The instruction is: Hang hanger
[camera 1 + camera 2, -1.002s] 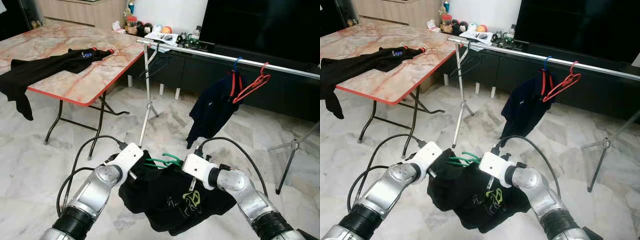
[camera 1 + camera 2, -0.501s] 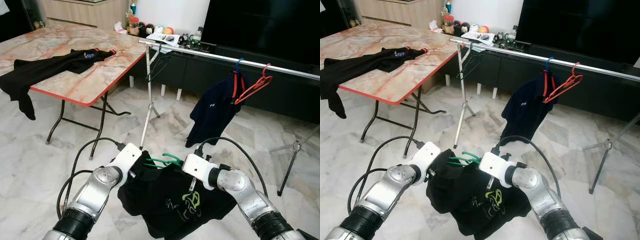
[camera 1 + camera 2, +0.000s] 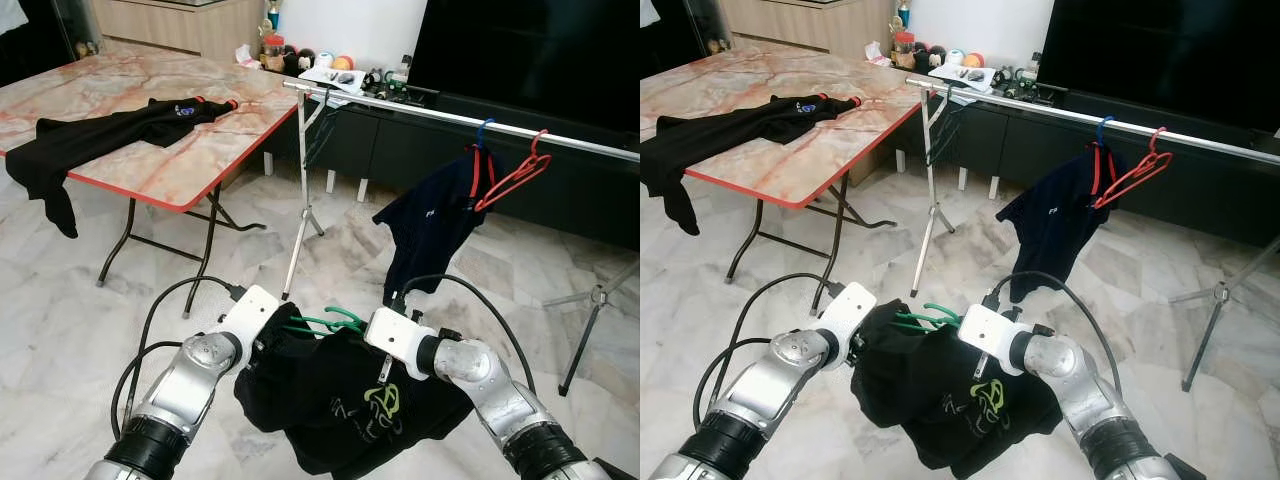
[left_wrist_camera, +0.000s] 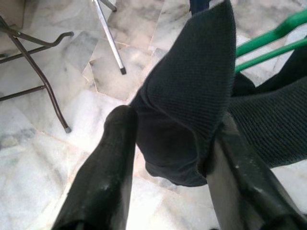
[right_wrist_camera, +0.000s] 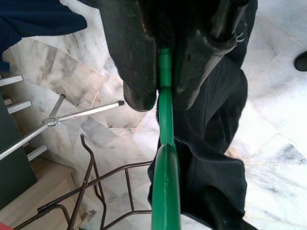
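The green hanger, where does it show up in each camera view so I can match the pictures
Left eye view: green hanger, low centre, between both wrists, above the black shirt.
Right eye view, same spot.
Left wrist view: green bars at one corner, behind dark fabric.
Right wrist view, clamped between the right gripper fingers.
Shared landmark: the black shirt draped on it.

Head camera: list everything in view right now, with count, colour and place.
green hanger: one, held between both claws
black shirt: one, draped on the green hanger
rail: one, silver, ahead on tripod legs
navy shirt: one, hanging from the rail
red hanger: one, on the rail
folding table: one, marble top, red edge, left
black garment: one, lying on the table
left claw: around black shirt fabric
right claw: shut on the green hanger
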{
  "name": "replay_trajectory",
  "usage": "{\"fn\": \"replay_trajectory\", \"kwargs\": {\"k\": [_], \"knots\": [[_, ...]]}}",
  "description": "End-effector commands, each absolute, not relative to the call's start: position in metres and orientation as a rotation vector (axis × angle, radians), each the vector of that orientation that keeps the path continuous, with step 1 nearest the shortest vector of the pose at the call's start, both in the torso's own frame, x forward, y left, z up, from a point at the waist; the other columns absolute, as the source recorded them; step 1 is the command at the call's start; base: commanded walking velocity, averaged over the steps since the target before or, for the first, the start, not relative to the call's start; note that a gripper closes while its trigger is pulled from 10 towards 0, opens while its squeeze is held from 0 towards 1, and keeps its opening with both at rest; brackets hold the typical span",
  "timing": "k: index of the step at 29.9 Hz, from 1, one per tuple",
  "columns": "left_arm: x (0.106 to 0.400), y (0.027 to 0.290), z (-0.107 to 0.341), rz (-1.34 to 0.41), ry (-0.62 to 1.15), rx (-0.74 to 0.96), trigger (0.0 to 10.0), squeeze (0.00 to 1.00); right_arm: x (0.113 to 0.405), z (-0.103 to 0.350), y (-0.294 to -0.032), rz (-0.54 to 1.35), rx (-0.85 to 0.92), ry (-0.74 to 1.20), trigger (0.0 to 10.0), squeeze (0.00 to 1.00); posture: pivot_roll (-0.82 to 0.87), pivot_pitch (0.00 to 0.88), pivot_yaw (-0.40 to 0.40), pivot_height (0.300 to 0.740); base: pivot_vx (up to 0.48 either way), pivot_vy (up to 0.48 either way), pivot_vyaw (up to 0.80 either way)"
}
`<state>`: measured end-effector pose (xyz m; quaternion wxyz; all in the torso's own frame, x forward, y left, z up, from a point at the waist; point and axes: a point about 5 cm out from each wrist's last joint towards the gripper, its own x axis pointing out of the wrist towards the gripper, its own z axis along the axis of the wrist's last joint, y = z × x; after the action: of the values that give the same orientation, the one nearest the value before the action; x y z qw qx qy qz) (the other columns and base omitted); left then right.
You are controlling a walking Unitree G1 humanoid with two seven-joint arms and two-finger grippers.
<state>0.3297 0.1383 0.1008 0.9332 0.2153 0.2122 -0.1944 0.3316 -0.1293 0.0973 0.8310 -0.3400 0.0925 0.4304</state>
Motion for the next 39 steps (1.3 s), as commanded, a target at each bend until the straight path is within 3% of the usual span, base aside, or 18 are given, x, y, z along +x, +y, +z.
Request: {"fn": "replay_trajectory", "kwargs": {"k": [1, 27, 39], "knots": [[0.33, 0.137, 0.101, -0.394, 0.42, 0.422, 0.0, 0.0, 0.335, 0.106, -0.13, 0.907, -0.728, 0.156, 10.0, 0.0, 0.16, 0.034, -0.059, 0.74, 0.0, 0.0, 0.0], [0.333, 0.149, 0.102, -0.287, 0.396, 0.426, 0.0, 0.0, 0.335, 0.107, -0.133, 0.88, -0.725, 0.156, 10.0, 0.0, 0.16, 0.039, -0.058, 0.74, 0.0, 0.0, 0.0], [0.338, 0.197, 0.097, 0.039, 0.433, 0.411, 0.0, 0.0, 0.317, 0.116, -0.165, 0.958, -0.665, 0.152, 10.0, 0.0, 0.15, 0.043, -0.059, 0.74, 0.0, 0.0, 0.0]]}}
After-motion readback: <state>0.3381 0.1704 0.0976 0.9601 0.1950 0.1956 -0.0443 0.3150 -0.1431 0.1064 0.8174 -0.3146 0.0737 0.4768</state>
